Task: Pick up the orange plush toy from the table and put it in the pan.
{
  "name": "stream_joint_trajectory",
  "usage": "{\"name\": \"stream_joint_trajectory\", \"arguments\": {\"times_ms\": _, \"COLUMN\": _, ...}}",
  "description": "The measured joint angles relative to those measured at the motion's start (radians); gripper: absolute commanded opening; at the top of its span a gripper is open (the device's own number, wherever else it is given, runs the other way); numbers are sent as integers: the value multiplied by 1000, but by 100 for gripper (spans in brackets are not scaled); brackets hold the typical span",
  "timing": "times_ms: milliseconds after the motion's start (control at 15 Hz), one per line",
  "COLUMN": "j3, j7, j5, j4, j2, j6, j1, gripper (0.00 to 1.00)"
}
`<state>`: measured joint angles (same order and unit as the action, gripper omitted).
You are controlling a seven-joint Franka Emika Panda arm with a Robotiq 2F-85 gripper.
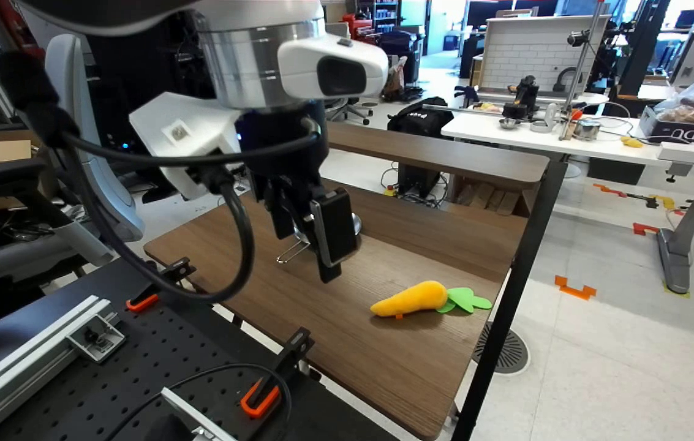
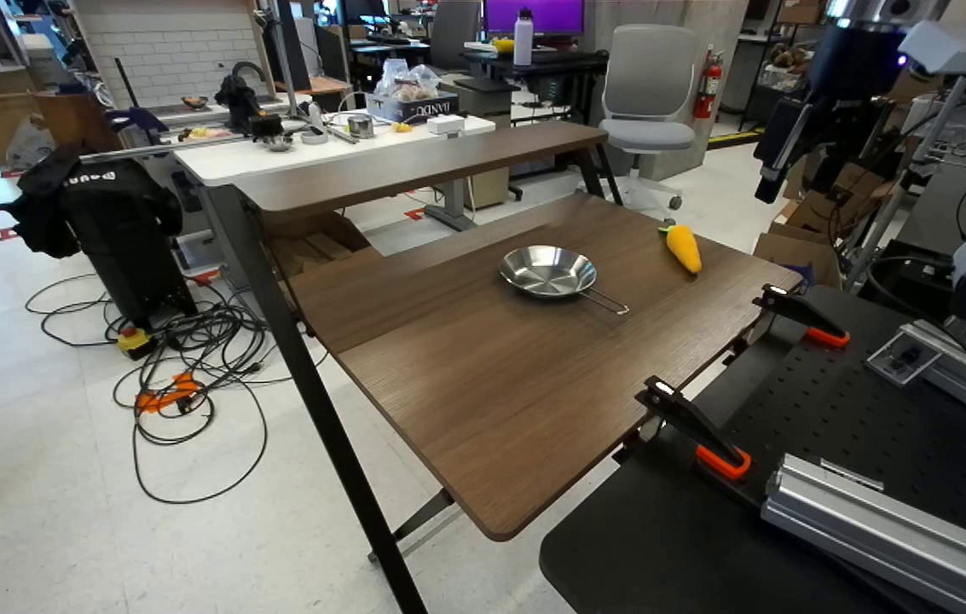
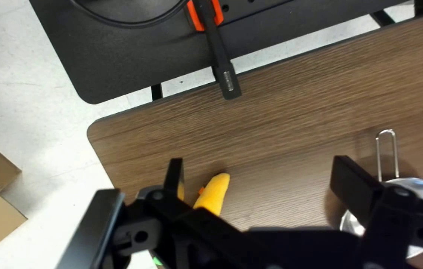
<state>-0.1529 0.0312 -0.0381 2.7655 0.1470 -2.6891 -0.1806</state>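
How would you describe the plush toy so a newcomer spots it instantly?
Find the brown table with the raised shelf. On its tabletop, separate from the pan, lies the plush toy. Unlike that shiny metal pan, it is carrot-shaped, yellow-orange with green leaves.

The claw is black, the arm above it silver and white. Below the claw, the toy is yellow-orange with green leaves and a small orange spot; the pan is silver; the table is brown, streaked with wood grain. Also lower than the claw, the clamps are black and orange, the bench black, patterned with rows of dots.
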Motion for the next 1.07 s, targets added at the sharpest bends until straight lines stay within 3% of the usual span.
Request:
{"name": "stream_joint_trajectory", "arguments": {"times_ms": 400, "j3": -63, "j7": 10, "j5": 88, "j4": -61, "j2": -138, "j6": -103, "j1": -16, "gripper": 100}}
{"name": "stream_joint_trajectory", "arguments": {"times_ms": 1067, "j3": -59, "j7": 89, "j5": 353, "j4": -244, "j2": -324, "j6": -161, "j1": -18, "gripper": 100}}
